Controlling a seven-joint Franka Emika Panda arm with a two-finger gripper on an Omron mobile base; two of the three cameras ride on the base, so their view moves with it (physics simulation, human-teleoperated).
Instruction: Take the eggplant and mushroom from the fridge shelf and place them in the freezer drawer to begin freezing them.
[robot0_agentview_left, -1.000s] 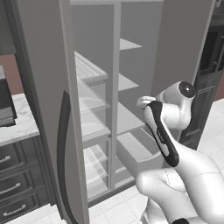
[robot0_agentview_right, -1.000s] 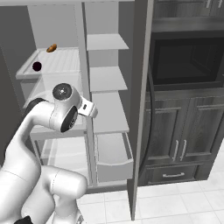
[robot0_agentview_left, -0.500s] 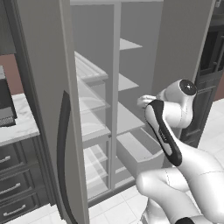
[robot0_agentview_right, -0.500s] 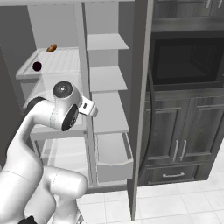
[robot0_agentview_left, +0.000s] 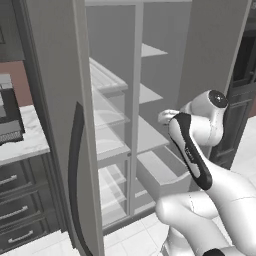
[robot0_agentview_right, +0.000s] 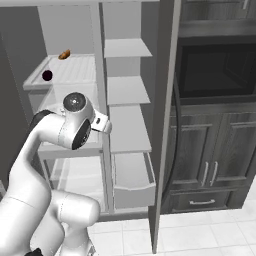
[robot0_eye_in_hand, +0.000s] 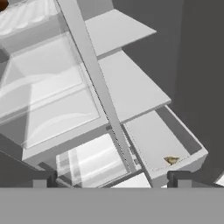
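A dark purple eggplant (robot0_agentview_right: 47, 75) lies near the front of the upper left fridge shelf (robot0_agentview_right: 75, 75). The mushroom (robot0_eye_in_hand: 171, 160), a small tan lump, rests in the pulled-out light grey freezer drawer (robot0_eye_in_hand: 153, 135), close to the middle of its front edge. That drawer (robot0_agentview_right: 132, 187) sits low in the right-hand column, and it also shows from the left side (robot0_agentview_left: 160, 172). My gripper (robot0_eye_in_hand: 111, 180) hangs open above and in front of the drawer, its fingertips (robot0_eye_in_hand: 43, 179) far apart with nothing between them. The hand (robot0_agentview_left: 167, 116) is level with the middle shelves.
An orange-brown item (robot0_agentview_right: 64, 54) lies at the back of the eggplant's shelf. The open fridge door (robot0_agentview_left: 60, 125) stands on the left and the other door's edge (robot0_agentview_right: 165, 125) on the right. Dark cabinets and an oven (robot0_agentview_right: 215, 65) are further right.
The arm has barely shifted. The jaws stay wide apart, and the eggplant and the orange-brown item lie where they were.
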